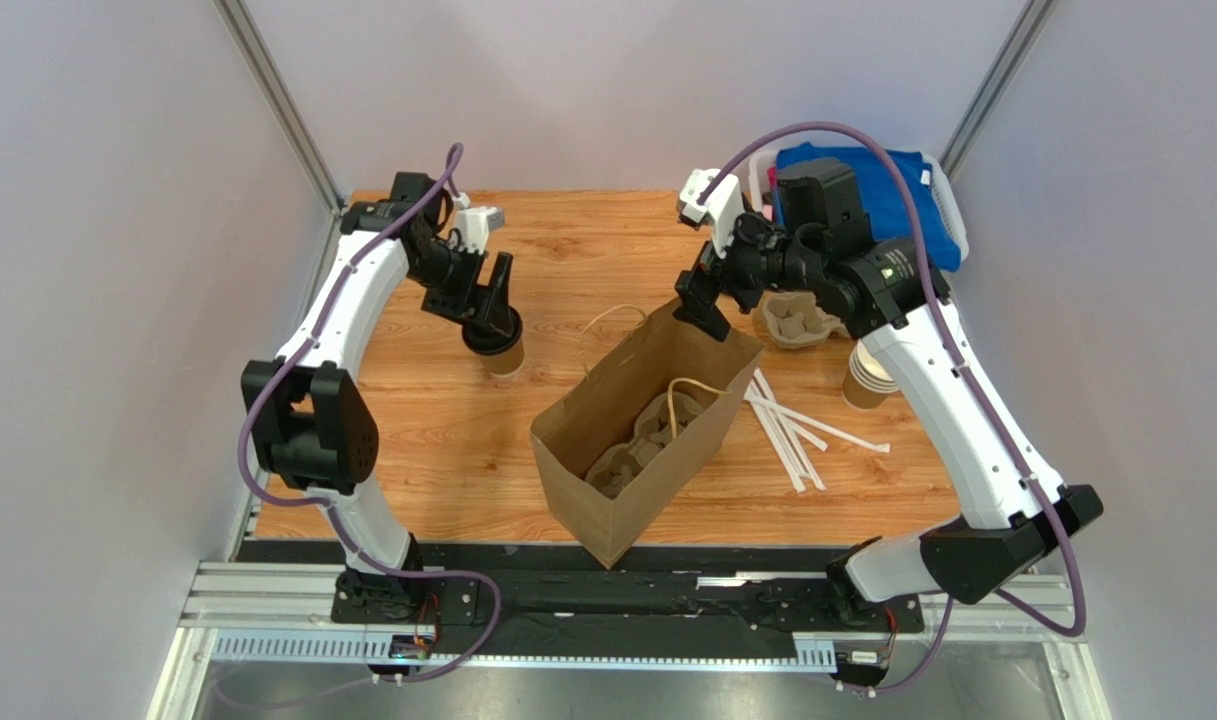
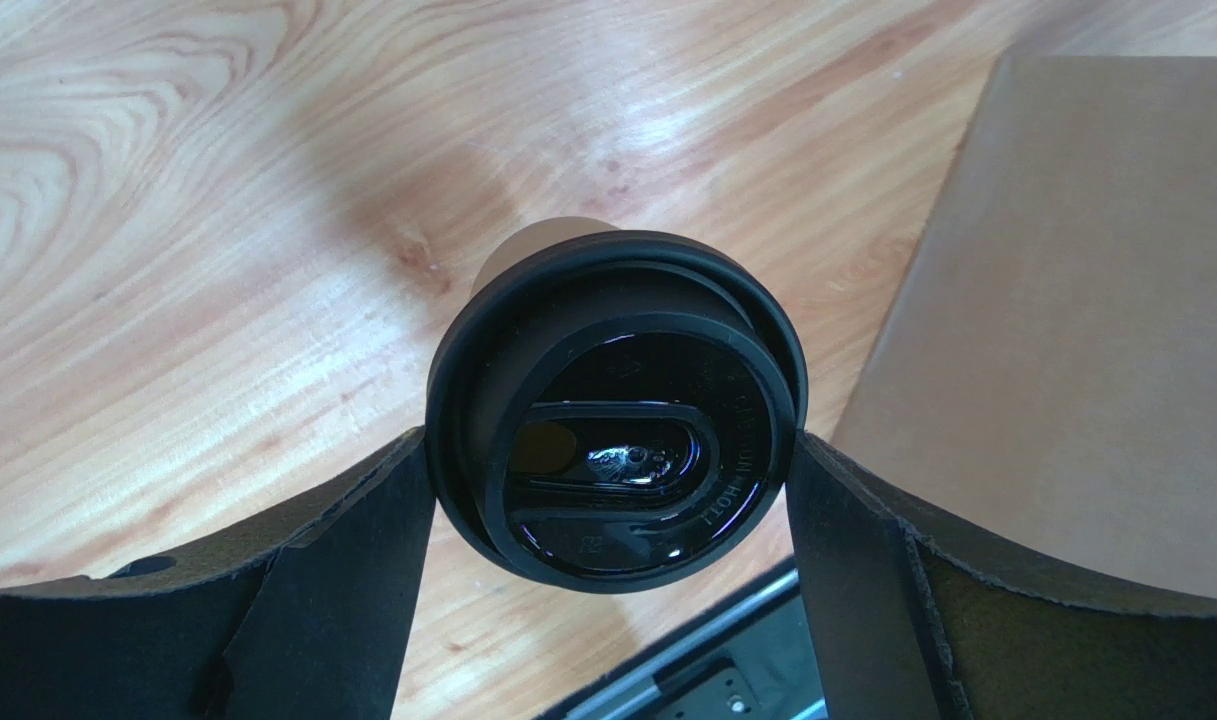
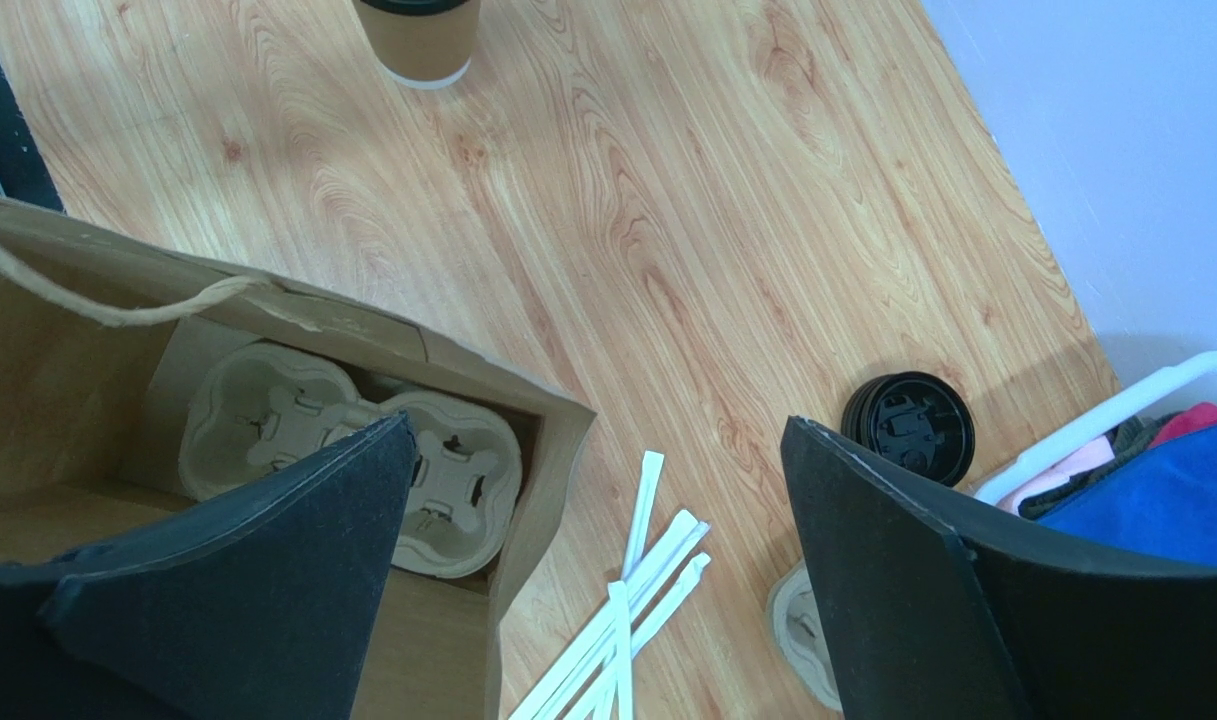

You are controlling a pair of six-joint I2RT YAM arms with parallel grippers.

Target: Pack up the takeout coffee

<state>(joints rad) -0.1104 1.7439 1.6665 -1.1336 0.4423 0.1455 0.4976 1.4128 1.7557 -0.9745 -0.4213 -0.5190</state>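
Grips the takeout coffee (image 1: pixel 499 357) at its black lid (image 2: pixel 614 450) with the left gripper (image 1: pixel 496 333), jaws wide, touching both sides (cup in the air above the table (image 1: pixel 419 435), left of the paper bag (image 1: pixel 629 450)). Holds the right gripper (image 3: pixel 599 450) fully spread, empty, above the bag's rim.

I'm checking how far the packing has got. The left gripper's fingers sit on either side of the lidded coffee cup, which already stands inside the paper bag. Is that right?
Not quite. The left gripper does have its fingers on either side of the lidded coffee cup, but the cup is held in the air over the wooden table, outside the paper bag and to its left. The top external view shows it.
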